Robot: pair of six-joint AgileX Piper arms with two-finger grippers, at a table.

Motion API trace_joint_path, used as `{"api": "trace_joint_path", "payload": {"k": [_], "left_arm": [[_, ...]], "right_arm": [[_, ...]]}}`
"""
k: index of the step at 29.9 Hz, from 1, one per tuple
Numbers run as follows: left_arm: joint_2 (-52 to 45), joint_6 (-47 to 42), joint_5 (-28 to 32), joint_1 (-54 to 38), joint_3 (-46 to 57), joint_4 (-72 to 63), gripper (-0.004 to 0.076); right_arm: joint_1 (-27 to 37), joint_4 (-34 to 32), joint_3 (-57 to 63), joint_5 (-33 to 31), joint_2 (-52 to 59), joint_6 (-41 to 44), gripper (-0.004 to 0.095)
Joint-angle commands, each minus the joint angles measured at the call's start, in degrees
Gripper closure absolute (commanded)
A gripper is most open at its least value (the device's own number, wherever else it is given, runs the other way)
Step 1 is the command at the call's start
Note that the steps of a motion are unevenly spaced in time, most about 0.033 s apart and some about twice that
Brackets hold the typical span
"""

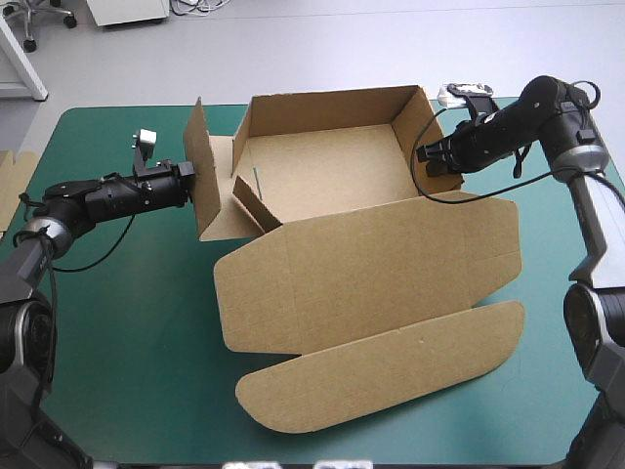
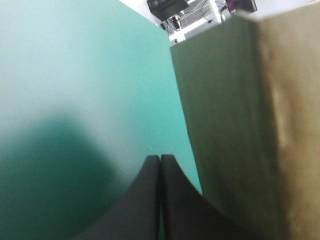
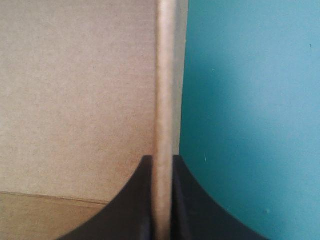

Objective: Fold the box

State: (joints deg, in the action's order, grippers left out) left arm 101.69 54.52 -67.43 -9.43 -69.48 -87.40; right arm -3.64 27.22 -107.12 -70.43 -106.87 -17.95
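The brown box (image 1: 322, 166) stands as an open tray with its walls raised and its lid (image 1: 371, 274) lying flat toward the near edge. The left side flap (image 1: 205, 181) stands upright. My left gripper (image 1: 195, 183) is at that flap's outer face. In the left wrist view its black fingers (image 2: 160, 159) are shut with nothing between them, and the board (image 2: 240, 125) rises right beside them. My right gripper (image 1: 427, 156) is shut on the tray's right wall. The wall's edge (image 3: 165, 75) runs between its fingers (image 3: 162, 160).
A short inner flap (image 1: 251, 203) leans inside the tray's near left corner. The lid's rounded tuck flap (image 1: 391, 376) reaches close to the table's near edge. More brown board (image 1: 14, 181) shows at the left edge. Bare teal-green cover (image 1: 127, 342) lies at the near left.
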Motion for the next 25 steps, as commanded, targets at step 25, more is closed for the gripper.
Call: {"api": "trace_joint_path", "payload": {"k": [25], "left_arm": [[-12.18, -1.07, -7.17, 4.35, -3.41, -10.67, 0.0734]], "right_arm": [[0.02, 3.3, -1.57, 1.0, 2.78, 0.37, 0.0906]]}}
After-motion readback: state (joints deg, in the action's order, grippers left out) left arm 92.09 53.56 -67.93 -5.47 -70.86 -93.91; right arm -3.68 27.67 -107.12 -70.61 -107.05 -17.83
